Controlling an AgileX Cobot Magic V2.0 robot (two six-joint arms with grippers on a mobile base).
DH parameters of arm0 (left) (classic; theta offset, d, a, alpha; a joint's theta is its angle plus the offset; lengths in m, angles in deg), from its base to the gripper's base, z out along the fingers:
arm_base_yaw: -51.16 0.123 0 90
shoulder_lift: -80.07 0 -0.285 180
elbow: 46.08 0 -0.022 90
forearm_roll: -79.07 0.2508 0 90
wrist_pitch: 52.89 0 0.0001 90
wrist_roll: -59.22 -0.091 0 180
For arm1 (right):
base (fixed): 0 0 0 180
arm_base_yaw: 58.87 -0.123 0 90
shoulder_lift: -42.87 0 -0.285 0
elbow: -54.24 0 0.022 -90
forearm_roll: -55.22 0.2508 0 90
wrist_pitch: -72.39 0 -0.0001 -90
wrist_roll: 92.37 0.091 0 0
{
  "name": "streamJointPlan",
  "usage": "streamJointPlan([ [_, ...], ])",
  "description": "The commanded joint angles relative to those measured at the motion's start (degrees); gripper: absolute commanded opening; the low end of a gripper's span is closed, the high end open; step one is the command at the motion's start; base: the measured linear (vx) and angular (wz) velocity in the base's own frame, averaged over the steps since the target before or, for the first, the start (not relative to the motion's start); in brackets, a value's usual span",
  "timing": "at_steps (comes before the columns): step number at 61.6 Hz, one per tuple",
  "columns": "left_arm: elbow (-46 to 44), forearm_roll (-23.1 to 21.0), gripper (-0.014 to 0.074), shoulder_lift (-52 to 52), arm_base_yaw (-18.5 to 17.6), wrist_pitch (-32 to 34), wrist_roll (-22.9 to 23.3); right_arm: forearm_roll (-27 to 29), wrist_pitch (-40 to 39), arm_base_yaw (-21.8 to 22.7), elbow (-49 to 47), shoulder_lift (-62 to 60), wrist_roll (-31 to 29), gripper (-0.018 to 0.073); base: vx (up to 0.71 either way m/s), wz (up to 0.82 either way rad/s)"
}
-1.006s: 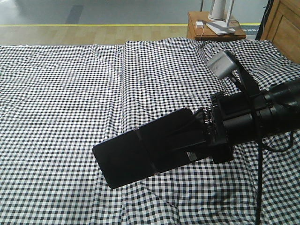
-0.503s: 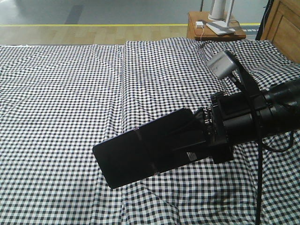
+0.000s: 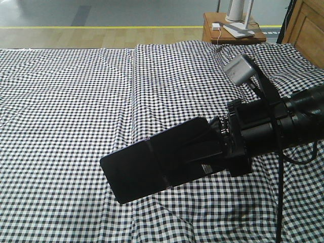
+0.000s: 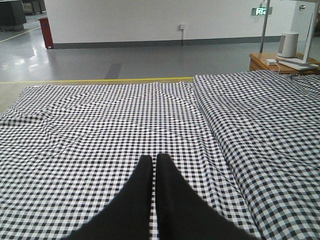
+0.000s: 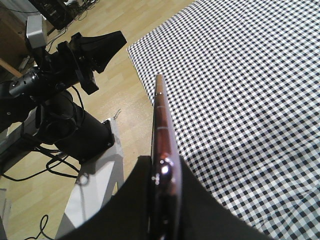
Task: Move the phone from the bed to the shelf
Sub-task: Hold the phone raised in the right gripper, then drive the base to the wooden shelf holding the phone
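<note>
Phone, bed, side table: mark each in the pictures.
phone [image 3: 132, 171], front-facing view, left half of its dark flat side.
bed [image 3: 66, 101], front-facing view, bare checked sheet.
side table [image 3: 209, 20], front-facing view, bare wood top, left end.

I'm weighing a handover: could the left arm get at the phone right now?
Probably yes. The right gripper holds the phone above the bed, one end exposed, with nothing between it and the left gripper. That gripper is shut, though, and must open first.

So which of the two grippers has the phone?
The right gripper: its jaws clamp one end of the phone. The left gripper is shut with nothing between its jaws.
</note>
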Motion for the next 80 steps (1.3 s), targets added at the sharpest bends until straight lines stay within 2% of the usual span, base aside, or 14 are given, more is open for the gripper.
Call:
streamJointPlan([
  [1, 0.4, -0.6, 0.0001, 0.3, 0.1, 4.0, 0.0, 5.2, 4.4, 0.0, -1.6, -1.8, -0.3, -0.0002, 0.0, 0.01],
  [37, 0.4, -0.6, 0.0001, 0.3, 0.1, 4.0, 0.0, 5.2, 4.3, 0.0, -1.6, -1.8, -0.3, -0.0002, -0.02, 0.13],
  [80, 0.4, -0.6, 0.0001, 0.3, 0.1, 4.0, 0.0, 5.2, 4.3, 0.0, -1.6, -1.8, -0.3, -0.0002, -0.06, 0.47],
])
